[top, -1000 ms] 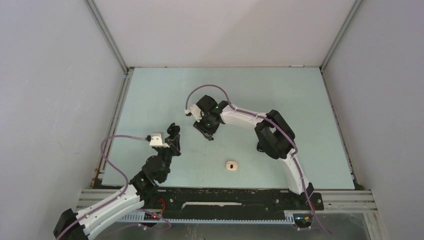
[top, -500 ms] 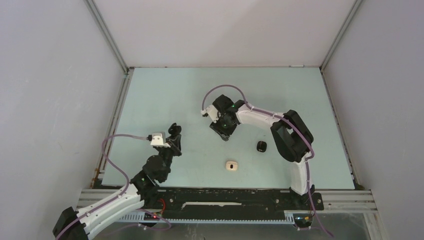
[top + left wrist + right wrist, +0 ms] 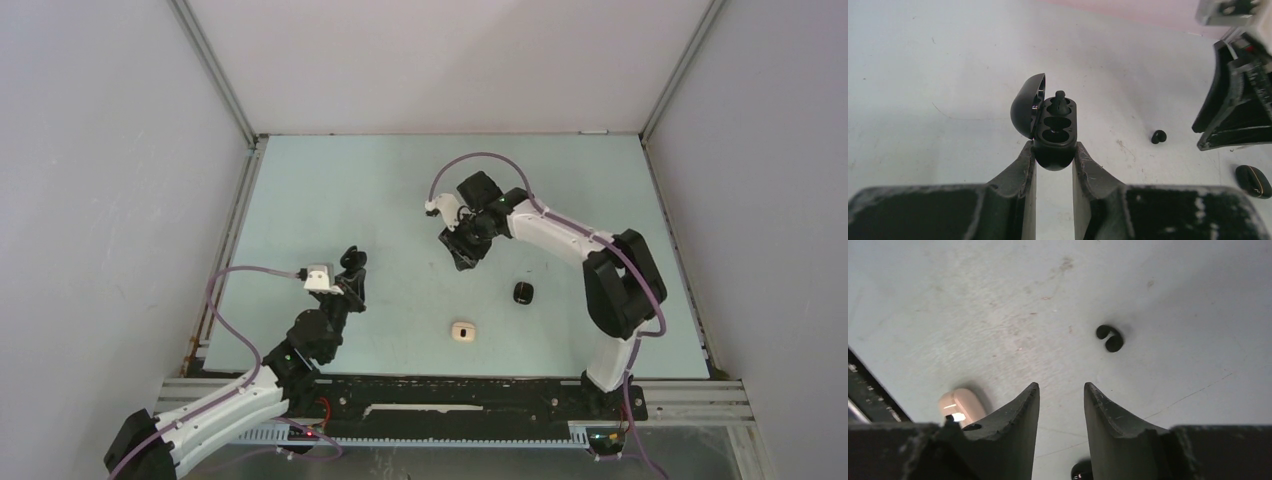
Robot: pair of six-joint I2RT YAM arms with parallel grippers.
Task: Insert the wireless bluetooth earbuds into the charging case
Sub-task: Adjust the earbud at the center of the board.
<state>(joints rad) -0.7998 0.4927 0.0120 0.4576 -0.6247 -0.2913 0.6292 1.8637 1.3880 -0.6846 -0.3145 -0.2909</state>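
The left fingers (image 3: 1021, 172) clamp the open charging case (image 3: 1054, 152), with one earbud (image 3: 1060, 97) standing in its far slot (seemingly not fully seated). The right fingers (image 3: 1019, 415) are parted and empty above a loose earbud (image 3: 1110, 338) on the desk (image 3: 923, 75), to the right of the case. The next move is to lower and pinch it precisely.

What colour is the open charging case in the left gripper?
Black case, best in left wrist view.

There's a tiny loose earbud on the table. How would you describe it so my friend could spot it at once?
On the pale table, look just ahead of the right gripper, whose fingers stand open. There lies the earbud: a black curled bean, far smaller than the cream case or the shut black case, and not in the open case that the left gripper holds.
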